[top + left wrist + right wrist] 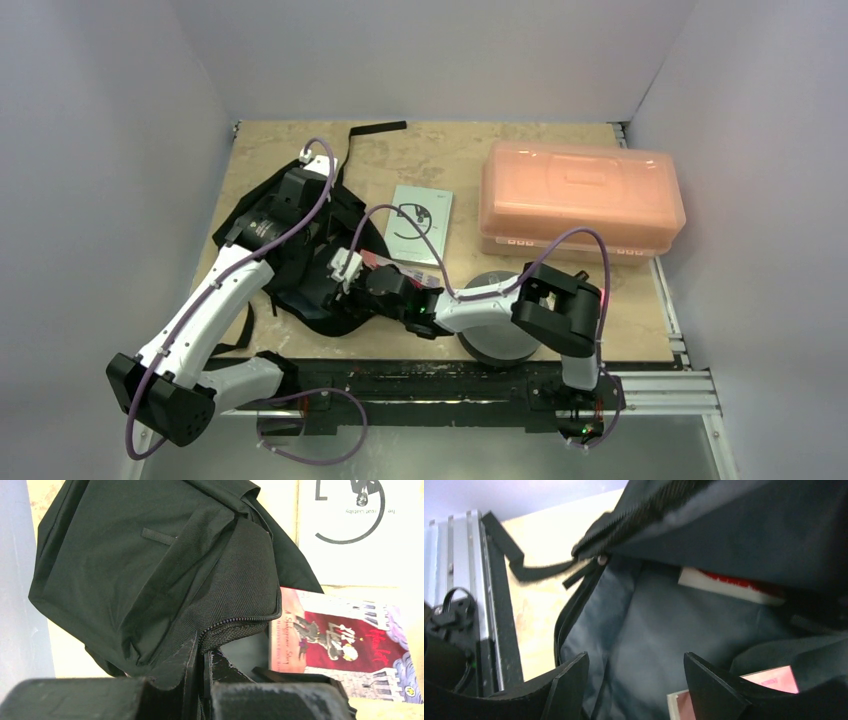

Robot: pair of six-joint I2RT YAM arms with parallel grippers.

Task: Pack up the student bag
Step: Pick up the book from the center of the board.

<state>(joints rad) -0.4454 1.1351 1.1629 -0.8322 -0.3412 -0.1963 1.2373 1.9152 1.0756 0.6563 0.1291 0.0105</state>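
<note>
Student bag [300,255] lies slumped on the left half of the table [620,300], a floppy black heap with one strap trailing toward the back wall. My left fingers [192,647] are pressed together on a fold of its black fabric just below the zip, holding that edge up so the mouth gapes. My right gripper [636,680] is at that opening, its fingers spread wide with nothing between them, and beyond them I see the grey lining. A book with a red and white edge [734,585] rests deep inside against the lining, and a pinkish cover corner [774,680] shows low beside my right-hand finger. From the left wrist, a red Hamlet book [345,645] shows its cover, with its left edge hidden behind the zipped rim. A white booklet [420,222] sits just beyond the bag on the table. Well to the right stands a translucent orange lidded box [580,200], and a dark grey spool [495,340] sits near the front edge, partly under my right arm.
</note>
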